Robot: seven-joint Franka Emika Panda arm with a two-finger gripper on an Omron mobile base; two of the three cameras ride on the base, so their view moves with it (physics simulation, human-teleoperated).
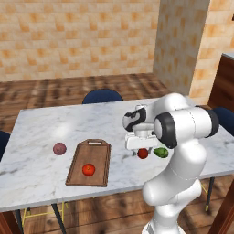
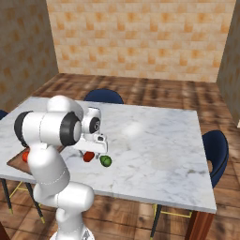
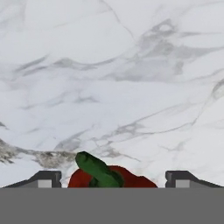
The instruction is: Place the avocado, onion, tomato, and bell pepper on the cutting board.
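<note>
The fingers (image 3: pixel 113 178) stand apart, straddling a red bell pepper (image 3: pixel 114 177) with a green stem on the bench (image 1: pixel 41 128), just beside the avocado (image 1: pixel 160 152). It looks smooth, light and likely slippery; gripping across its round body seems safest.

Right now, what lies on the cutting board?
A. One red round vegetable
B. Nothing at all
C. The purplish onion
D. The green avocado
A. One red round vegetable lies on the cutting board, while the onion rests on the marble table to the left of the board and the avocado lies on the table to its right.
</note>
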